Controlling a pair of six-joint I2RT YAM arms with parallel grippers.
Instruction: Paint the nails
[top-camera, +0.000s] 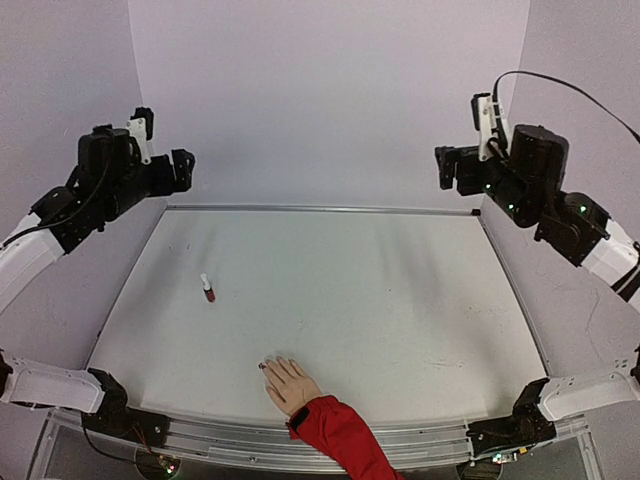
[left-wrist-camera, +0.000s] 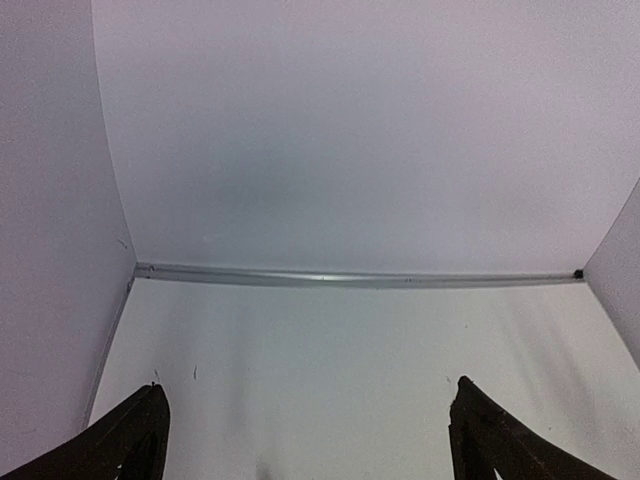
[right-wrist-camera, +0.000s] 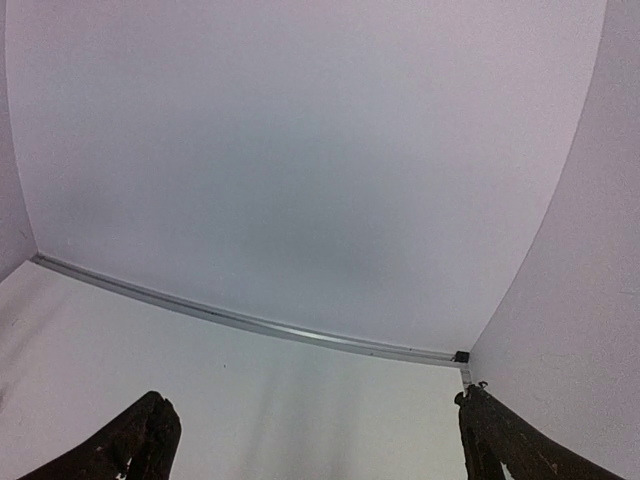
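Note:
A small beige mannequin hand with a red sleeve lies at the table's near edge, fingers pointing to the far left. Its nails are tiny; one at the fingertips looks dark red. A small dark-red polish bottle with a white cap stands left of centre. My left gripper is raised at the far left, open and empty; it also shows in the left wrist view. My right gripper is raised at the far right, open and empty; it also shows in the right wrist view. Neither wrist view shows the hand or the bottle.
The white table is enclosed by pale walls at the back and both sides, with a metal rail along the far edge. Both arm bases sit at the near corners.

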